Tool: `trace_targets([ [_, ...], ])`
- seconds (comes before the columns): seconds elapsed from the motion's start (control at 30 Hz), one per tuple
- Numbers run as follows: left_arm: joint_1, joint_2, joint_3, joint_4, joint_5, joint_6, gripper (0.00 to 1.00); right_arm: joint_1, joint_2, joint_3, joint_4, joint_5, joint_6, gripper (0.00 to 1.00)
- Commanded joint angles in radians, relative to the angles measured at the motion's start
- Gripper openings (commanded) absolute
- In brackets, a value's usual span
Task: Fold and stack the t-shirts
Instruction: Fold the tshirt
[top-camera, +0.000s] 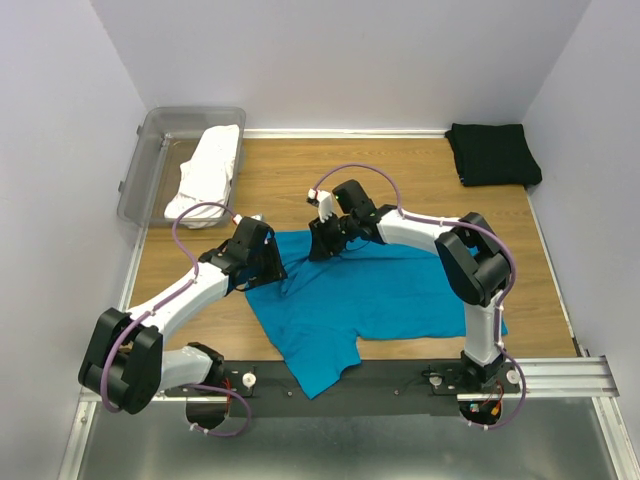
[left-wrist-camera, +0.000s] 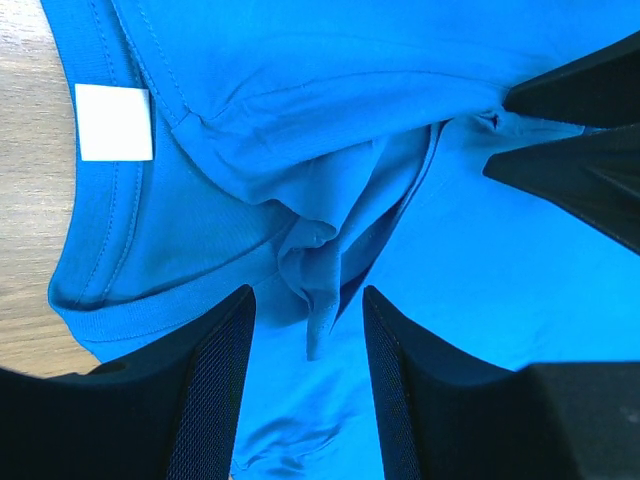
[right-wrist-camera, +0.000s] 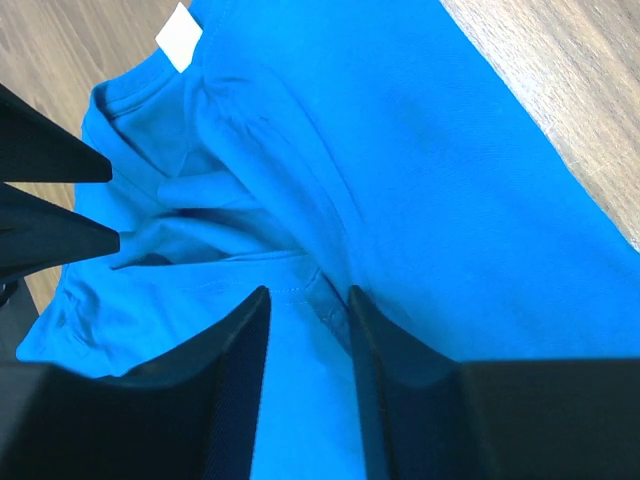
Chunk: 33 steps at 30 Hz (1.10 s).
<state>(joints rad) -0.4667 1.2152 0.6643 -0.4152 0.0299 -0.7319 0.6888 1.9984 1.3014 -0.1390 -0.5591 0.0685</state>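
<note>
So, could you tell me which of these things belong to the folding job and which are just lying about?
Job in hand:
teal-blue t-shirt, spread out, centre
white t-shirt, bunched, far left
black t-shirt, folded, far right

Lying about:
clear grey plastic tub, beneath the white t-shirt

Matt teal cloth t-shirt (top-camera: 400, 300) on smooth wood-grain table (top-camera: 400, 170), perhaps laminate.

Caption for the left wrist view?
Left gripper open astride a bunched fold of the teal shirt, beside its collar tag.
</note>
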Motion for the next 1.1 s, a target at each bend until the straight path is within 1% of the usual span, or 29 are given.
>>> trace_targets([
  [0.0, -0.006, 0.007, -0.002, -0.010, 0.015, -0.011, 0.55, 0.011, 0.016, 0.013, 0.013, -0.025, -0.015, 0.42],
  [0.1, -0.007, 0.007, 0.000, -0.008, 0.015, -0.011, 0.55, 0.011, 0.013, 0.006, 0.013, -0.007, -0.018, 0.40],
  [0.2, -0.006, 0.009, 0.000, -0.008, 0.011, -0.008, 0.55, 0.011, 0.013, -0.001, 0.013, 0.008, -0.018, 0.33],
  [0.3, -0.007, 0.007, 0.000, -0.010, 0.011, -0.008, 0.55, 0.011, 0.011, -0.004, 0.013, 0.031, -0.018, 0.33],
  [0.33, -0.007, 0.006, -0.002, -0.010, 0.011, -0.008, 0.55, 0.011, 0.013, -0.004, 0.013, 0.042, -0.016, 0.31],
  [0.37, -0.007, 0.003, -0.002, -0.010, 0.013, -0.008, 0.55, 0.012, 0.014, -0.005, 0.013, 0.047, -0.016, 0.26],
  [0.4, -0.007, 0.001, 0.000, -0.010, 0.013, -0.008, 0.55, 0.011, 0.013, -0.008, 0.012, 0.048, -0.015, 0.18],
  [0.47, -0.007, -0.002, 0.001, -0.014, 0.008, -0.008, 0.55, 0.011, 0.010, -0.013, 0.013, 0.051, -0.013, 0.11],
  [0.5, -0.007, -0.003, 0.001, -0.016, 0.007, -0.008, 0.55, 0.011, 0.005, -0.017, 0.013, 0.051, -0.012, 0.04],
  [0.53, -0.007, -0.005, 0.001, -0.016, 0.005, -0.004, 0.55, 0.011, 0.004, -0.020, 0.013, 0.051, -0.012, 0.02],
  [0.67, -0.007, -0.011, 0.011, -0.022, -0.005, -0.006, 0.55, 0.014, -0.032, -0.053, 0.012, 0.041, -0.006, 0.01],
  [0.77, -0.006, -0.016, 0.018, -0.027, -0.022, -0.008, 0.55, 0.015, -0.096, -0.082, 0.010, 0.025, 0.007, 0.01],
  [0.83, -0.007, -0.016, 0.030, -0.030, -0.022, -0.004, 0.55, 0.017, -0.150, -0.131, 0.012, 0.005, 0.023, 0.01],
  [0.9, -0.004, -0.009, 0.037, -0.033, -0.022, -0.003, 0.55, 0.020, -0.177, -0.160, 0.009, -0.010, 0.036, 0.01],
  [0.93, -0.004, -0.006, 0.044, -0.034, -0.051, -0.001, 0.55, 0.021, -0.193, -0.174, 0.007, -0.028, 0.045, 0.01],
  [1.07, -0.006, 0.004, 0.060, -0.034, -0.056, -0.001, 0.55, 0.028, -0.259, -0.244, -0.002, -0.061, 0.071, 0.01],
])
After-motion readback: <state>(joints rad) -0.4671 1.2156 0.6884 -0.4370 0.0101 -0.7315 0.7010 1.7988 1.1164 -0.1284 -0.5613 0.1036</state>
